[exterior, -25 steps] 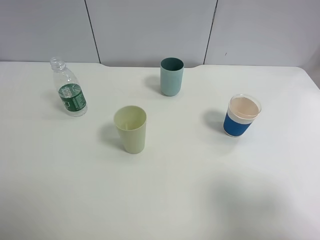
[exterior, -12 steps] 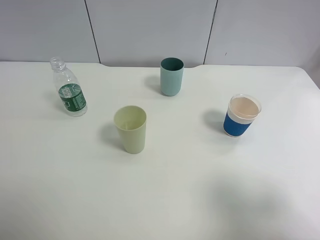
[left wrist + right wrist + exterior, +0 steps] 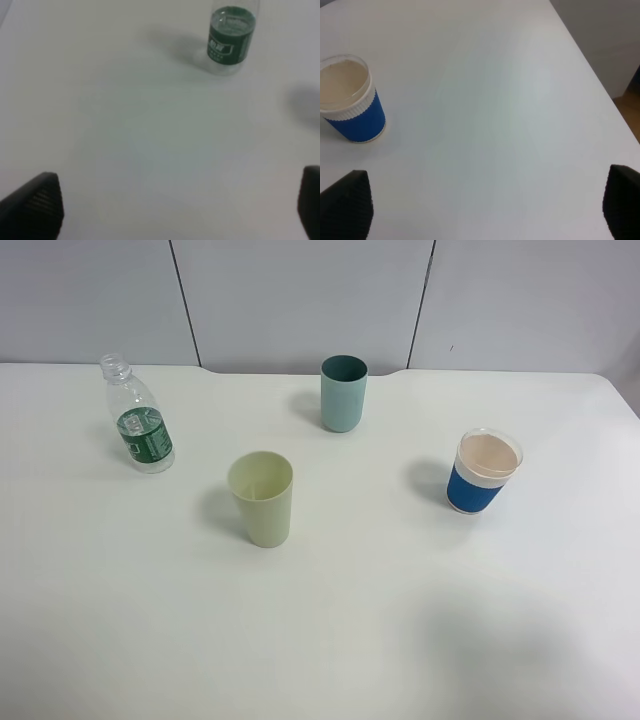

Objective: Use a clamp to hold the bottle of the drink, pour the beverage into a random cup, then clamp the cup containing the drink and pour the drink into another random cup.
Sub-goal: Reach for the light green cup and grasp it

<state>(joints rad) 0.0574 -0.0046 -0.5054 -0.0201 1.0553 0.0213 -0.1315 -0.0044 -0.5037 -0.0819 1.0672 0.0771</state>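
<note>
**Q:** Jaws, left side?
**A:** Left jaws set wide. Their dark tips sit at opposite edges of the left wrist view, with only bare bench (image 3: 150, 140) between them. Bottle (image 3: 231, 37) stands upright ahead of them, well apart.

**Q:** Right side?
**A:** Right jaws also wide, holding nothing. Blue-sleeved cup (image 3: 351, 100) stands upright ahead of them, well apart.

**Q:** Layout from the high camera?
**A:** Bottle at 10 o'clock on the bench: clear, green label, neck open. Teal cup (image 3: 343, 393) at 12 o'clock, near the far edge. Pale green cup (image 3: 262, 499) near centre, at 4 o'clock from the bottle. Blue-sleeved cup at 3 o'clock, white rim, beige inside. All four upright, none touching.
</note>
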